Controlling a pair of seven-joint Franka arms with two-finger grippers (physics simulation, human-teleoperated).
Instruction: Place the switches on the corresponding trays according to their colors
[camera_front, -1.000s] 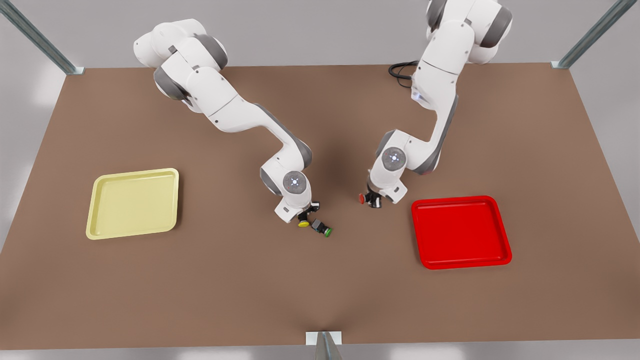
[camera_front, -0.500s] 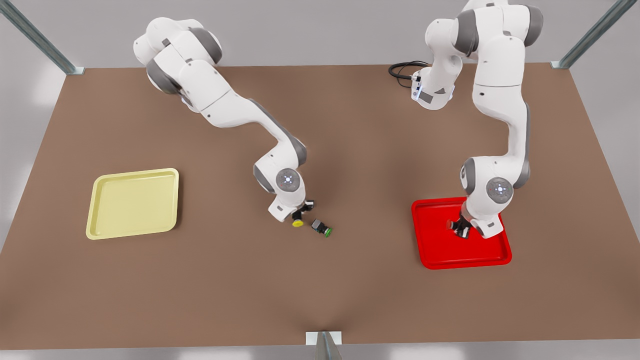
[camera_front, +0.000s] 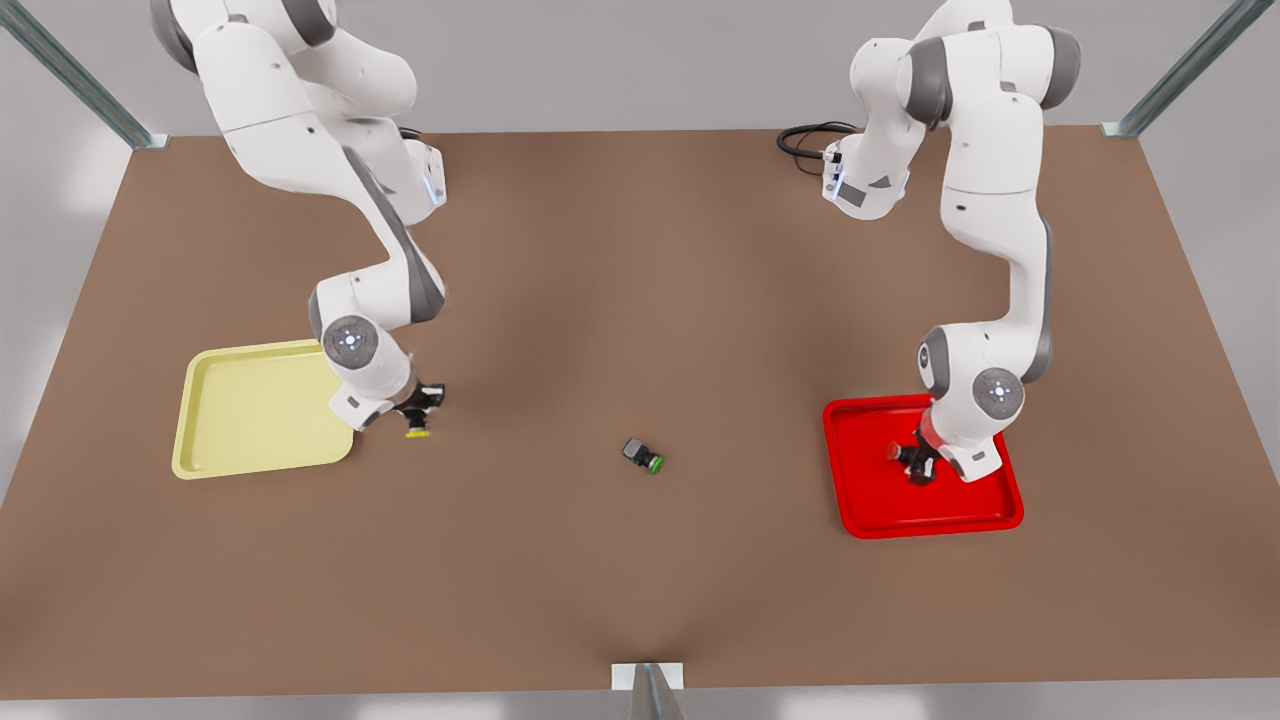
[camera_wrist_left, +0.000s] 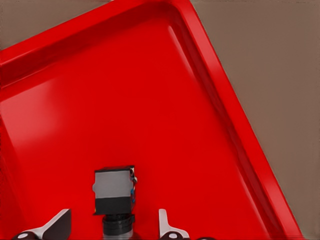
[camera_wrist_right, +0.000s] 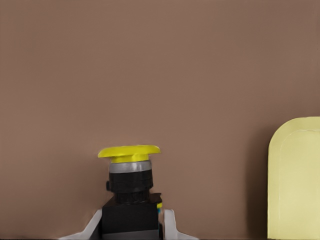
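Hands were both busy: right hand (camera_front: 420, 408) was clenched on the yellow switch (camera_front: 417, 432), hanging above bare counter (camera_front: 640, 580) just past the yellow tray's (camera_front: 262, 408) edge on the side toward the counter's middle, not over the tray. In the right wrist view that hand (camera_wrist_right: 131, 226) pinched the dark body between its fingers (camera_wrist_right: 169, 222), the yellow switch (camera_wrist_right: 129, 152) cap pointing away from the wrist, with a rounded corner of the yellow tray (camera_wrist_right: 295, 180) off to one side. Left hand (camera_front: 918, 462) sat low over the red tray (camera_front: 925, 515), inside its rim, near the tray's far half. Left wrist view showed the hand (camera_wrist_left: 114, 227) with its fingers (camera_wrist_left: 167, 225) spread apart on either side of the red switch (camera_wrist_left: 115, 192), gaps visible on both sides of the grey body, so released; switch lay on the red tray (camera_wrist_left: 150, 100) floor, well clear of the rims. In the front view the red switch (camera_front: 895, 452) showed as a red cap right beside that hand, toward the front view's left. Green-capped switch (camera_front: 643, 456) lay on its side near the counter's middle, between the two trays and well apart from both, no hand near it. Black cable (camera_front: 805, 140) was coiled at the counter's far edge by the left arm's base.
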